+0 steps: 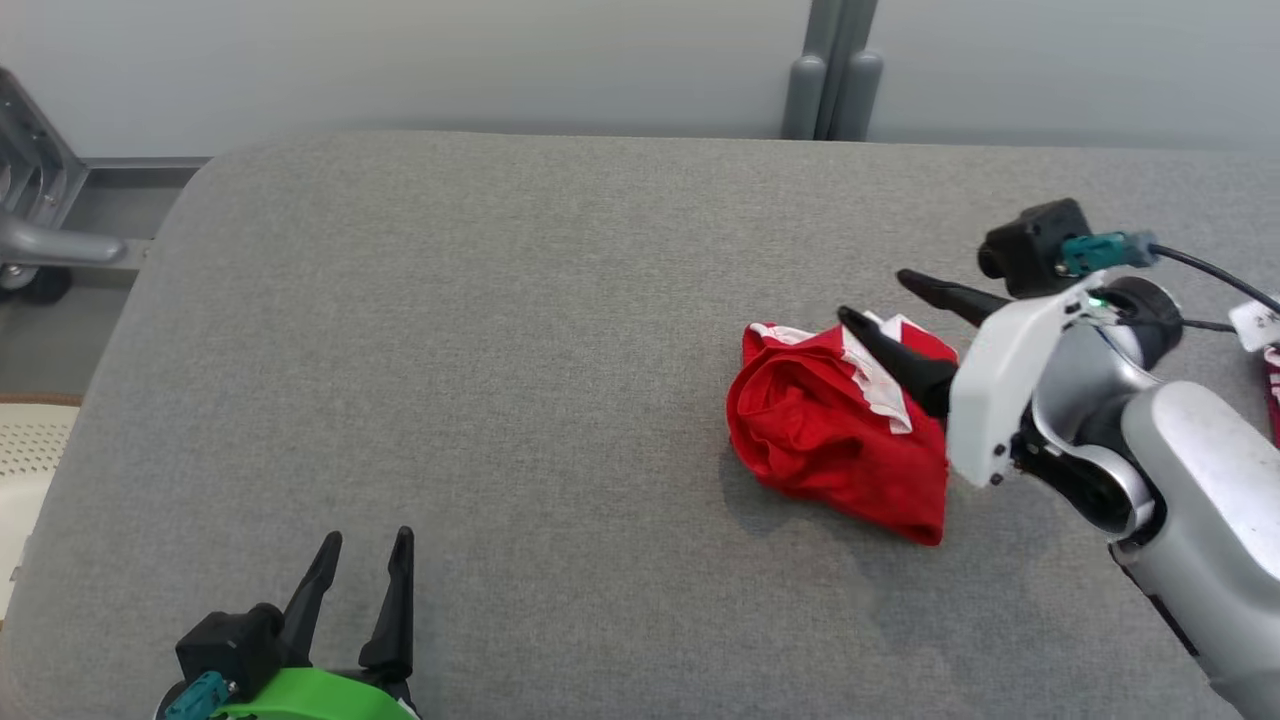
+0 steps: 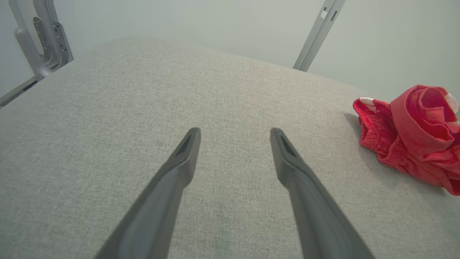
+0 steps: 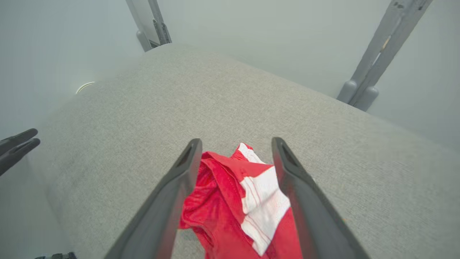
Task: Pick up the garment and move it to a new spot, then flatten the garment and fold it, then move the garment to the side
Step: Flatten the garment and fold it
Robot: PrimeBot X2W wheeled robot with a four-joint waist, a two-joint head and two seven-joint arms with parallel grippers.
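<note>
The garment [image 1: 830, 440] is a red piece with white trim, lying crumpled in a heap on the right half of the grey padded table [image 1: 500, 350]. My right gripper [image 1: 875, 296] hovers open over its far right edge, one dark finger lying across the cloth. In the right wrist view the garment [image 3: 230, 201] lies loose between and below the spread fingers of my right gripper [image 3: 236, 141]. My left gripper [image 1: 367, 538] stands open at the table's near left with nothing in it. The left wrist view shows that gripper [image 2: 234, 131] over bare cloth, the garment [image 2: 413, 140] far to its right.
A grey metal frame [image 1: 30, 200] stands past the table's left end and a grey post [image 1: 830, 80] behind its far edge. A dark red thing [image 1: 1272, 390] and a white tag [image 1: 1255, 322] show at the right edge. Bare tabletop spans the middle and left.
</note>
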